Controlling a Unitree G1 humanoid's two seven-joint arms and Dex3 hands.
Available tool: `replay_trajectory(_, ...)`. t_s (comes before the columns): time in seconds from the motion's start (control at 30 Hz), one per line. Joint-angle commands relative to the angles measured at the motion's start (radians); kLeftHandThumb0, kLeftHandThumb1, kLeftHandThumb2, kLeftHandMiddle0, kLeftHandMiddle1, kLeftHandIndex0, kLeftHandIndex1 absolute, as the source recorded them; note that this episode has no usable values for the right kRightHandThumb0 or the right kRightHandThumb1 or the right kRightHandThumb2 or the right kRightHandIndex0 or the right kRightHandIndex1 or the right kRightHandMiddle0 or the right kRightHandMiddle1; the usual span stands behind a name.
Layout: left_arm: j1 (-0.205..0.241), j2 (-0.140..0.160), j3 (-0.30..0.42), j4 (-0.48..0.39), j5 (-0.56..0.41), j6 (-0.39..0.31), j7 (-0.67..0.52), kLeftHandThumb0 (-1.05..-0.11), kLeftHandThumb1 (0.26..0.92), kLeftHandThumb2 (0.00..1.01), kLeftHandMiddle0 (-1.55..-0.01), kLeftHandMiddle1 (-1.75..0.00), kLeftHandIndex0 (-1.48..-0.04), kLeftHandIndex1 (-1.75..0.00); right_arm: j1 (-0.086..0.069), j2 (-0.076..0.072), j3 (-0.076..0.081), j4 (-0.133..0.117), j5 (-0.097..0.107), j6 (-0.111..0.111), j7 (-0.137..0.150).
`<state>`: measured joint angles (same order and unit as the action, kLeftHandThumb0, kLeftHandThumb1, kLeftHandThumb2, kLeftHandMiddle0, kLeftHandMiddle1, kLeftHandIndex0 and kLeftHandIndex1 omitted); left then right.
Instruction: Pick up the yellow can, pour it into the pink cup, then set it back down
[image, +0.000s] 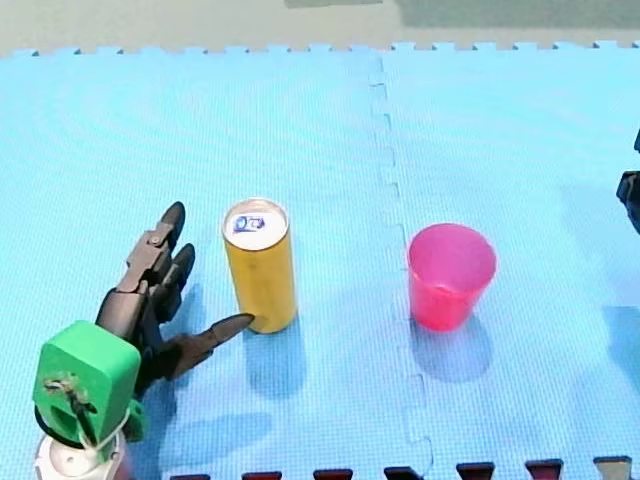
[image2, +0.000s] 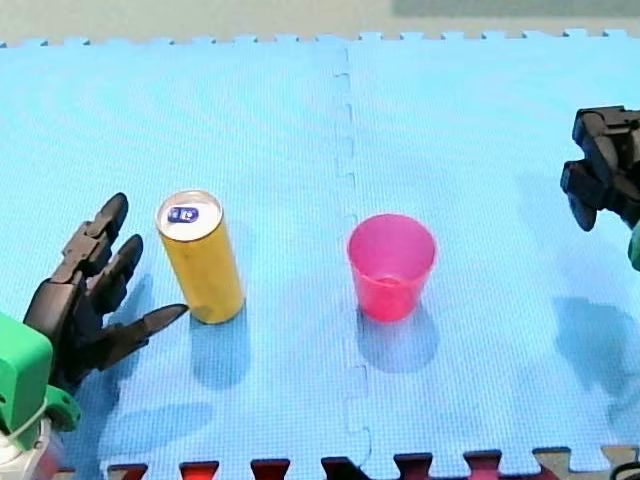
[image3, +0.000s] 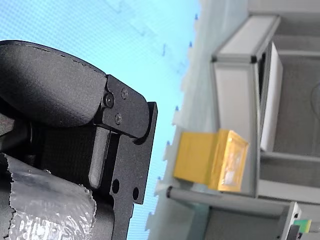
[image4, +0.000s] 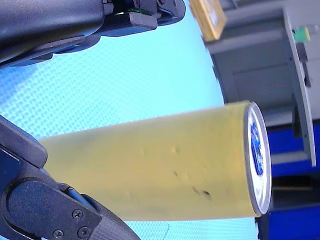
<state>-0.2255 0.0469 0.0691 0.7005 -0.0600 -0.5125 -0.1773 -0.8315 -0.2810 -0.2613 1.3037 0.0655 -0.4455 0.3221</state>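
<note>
The empty left hand (image: 150, 300) is just beside the yellow can (image: 260, 265), which stands straight up; the right hand (image2: 605, 170) is by the mat's (image: 500, 120) right edge.

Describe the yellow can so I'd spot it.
On the blue foam mat, look left of the seam, by the robot's left hand. The yellow can stands upright there; unlike the squat pink cup across the seam, it is tall with a silver top.

Blue interlocking foam mat (image: 500, 120) (seam (image: 385, 130) running near to far) meets pale floor (image: 150, 20) at its toothed far edge.
</note>
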Motion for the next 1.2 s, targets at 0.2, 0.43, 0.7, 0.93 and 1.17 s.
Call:
replay_trajectory(0.2,-0.032,-0.002,-0.037,-0.064,0.04,0.067,0.015,-0.666,0.662,0.01,-0.24,-0.03,-0.18,-0.01,0.001,0.003,-0.001,-0.001,-0.001,-0.006,-0.004)
replay_trajectory(0.43,-0.064,-0.002,-0.055,-0.059,0.062,0.09,0.022,-0.65,0.664,0.0,-0.28,-0.02,-0.19,-0.01,0.0,0.004,0.001,0.0,-0.002,-0.007,-0.006)
replay_trajectory(0.7,-0.077,-0.011,-0.075,-0.081,0.065,0.119,0.015,-0.654,0.667,0.0,-0.29,-0.02,-0.2,-0.01,0.001,0.005,-0.001,0.0,0.0,-0.009,-0.004)
replay_trajectory(0.93,-0.083,0.007,-0.079,-0.104,-0.01,0.206,-0.132,-0.656,0.664,0.0,-0.31,-0.02,-0.23,-0.02,0.001,0.004,-0.004,-0.002,0.002,-0.012,-0.001)
replay_trajectory(1.17,-0.108,0.04,-0.07,-0.077,-0.058,0.24,-0.244,-0.708,0.662,0.0,-0.38,-0.03,-0.3,-0.02,0.002,0.001,-0.006,-0.002,0.004,-0.011,0.004)
